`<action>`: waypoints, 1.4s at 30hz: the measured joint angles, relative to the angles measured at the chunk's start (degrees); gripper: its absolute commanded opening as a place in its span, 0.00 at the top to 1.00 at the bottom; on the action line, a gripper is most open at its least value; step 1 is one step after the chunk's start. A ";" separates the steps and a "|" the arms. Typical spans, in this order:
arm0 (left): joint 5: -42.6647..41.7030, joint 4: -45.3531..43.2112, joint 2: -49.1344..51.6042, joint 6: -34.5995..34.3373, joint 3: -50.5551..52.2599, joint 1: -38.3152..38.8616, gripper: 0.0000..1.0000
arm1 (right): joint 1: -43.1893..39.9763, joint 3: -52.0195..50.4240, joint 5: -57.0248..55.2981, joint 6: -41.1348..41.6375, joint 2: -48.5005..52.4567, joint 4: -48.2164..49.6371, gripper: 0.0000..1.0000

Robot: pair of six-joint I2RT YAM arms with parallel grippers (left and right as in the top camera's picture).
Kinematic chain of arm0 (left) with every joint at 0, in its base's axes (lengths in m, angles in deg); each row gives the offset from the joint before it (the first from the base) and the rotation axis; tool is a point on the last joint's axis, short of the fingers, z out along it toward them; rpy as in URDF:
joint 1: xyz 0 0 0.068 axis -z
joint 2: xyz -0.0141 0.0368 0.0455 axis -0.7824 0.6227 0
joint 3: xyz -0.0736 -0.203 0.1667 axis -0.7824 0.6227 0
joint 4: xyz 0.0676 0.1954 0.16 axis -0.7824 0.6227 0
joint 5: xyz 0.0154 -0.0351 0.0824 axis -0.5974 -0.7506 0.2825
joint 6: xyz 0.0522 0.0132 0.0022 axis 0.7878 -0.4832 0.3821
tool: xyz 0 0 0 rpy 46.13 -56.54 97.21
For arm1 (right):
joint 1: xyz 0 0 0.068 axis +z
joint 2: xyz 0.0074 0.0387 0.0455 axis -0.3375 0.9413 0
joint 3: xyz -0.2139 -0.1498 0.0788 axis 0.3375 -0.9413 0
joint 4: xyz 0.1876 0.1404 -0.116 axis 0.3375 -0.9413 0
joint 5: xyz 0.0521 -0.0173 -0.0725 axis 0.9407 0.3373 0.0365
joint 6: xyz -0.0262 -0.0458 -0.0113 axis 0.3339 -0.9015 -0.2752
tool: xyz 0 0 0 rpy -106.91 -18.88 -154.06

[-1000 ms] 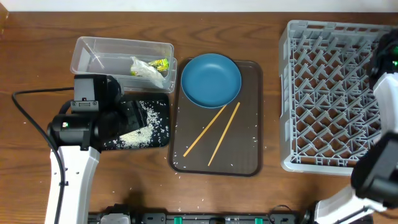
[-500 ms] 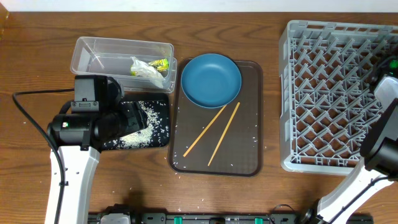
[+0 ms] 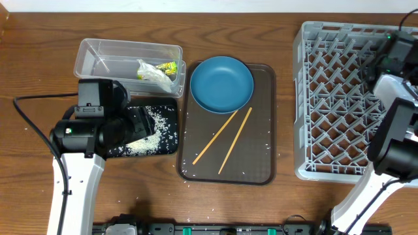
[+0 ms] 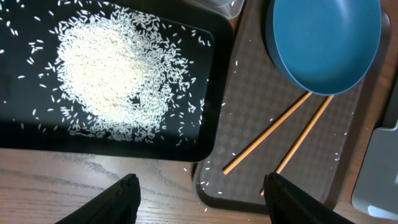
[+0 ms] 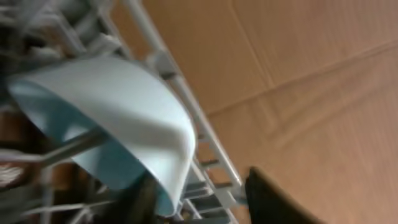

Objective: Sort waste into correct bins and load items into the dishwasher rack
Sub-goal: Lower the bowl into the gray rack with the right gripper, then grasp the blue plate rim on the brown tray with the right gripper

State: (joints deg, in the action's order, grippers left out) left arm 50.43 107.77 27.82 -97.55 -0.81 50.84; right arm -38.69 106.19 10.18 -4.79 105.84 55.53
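Above the black tray (image 4: 37,140), our left gripper (image 4: 199,193) gapes empty.
Right gripper (image 5: 202,194) at white bowl (image 5: 124,106): its jaws are opening.

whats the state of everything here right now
clear tub, holds wrapper and tissue
black tray, rice heaped in it
blue dish, upright, empty, on brown tray
chopsticks, lying loose on brown tray
dishwasher rack, white bowl tilted inside
left gripper, jaws open, empty
right gripper, jaws open, by white bowl rim
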 measured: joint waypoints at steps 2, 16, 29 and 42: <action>0.00 0.00 0.00 -0.02 0.00 0.00 0.34 | 1.05 -0.02 0.74 0.52 0.00 -0.09 0.37; -0.04 0.07 0.00 -0.02 0.00 0.00 0.33 | 8.74 -0.20 22.88 7.17 -11.72 -18.18 0.37; -0.02 0.02 0.00 0.00 0.00 0.00 0.33 | 24.68 -0.04 75.73 35.17 -15.39 -27.15 0.41; -0.02 0.02 0.00 -0.02 0.00 0.00 0.33 | 39.89 -0.11 65.81 45.40 -4.50 -33.90 0.89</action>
State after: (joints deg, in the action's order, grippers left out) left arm 50.41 107.79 27.82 -97.57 -0.81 50.84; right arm 1.20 106.08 75.99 40.61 101.34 21.62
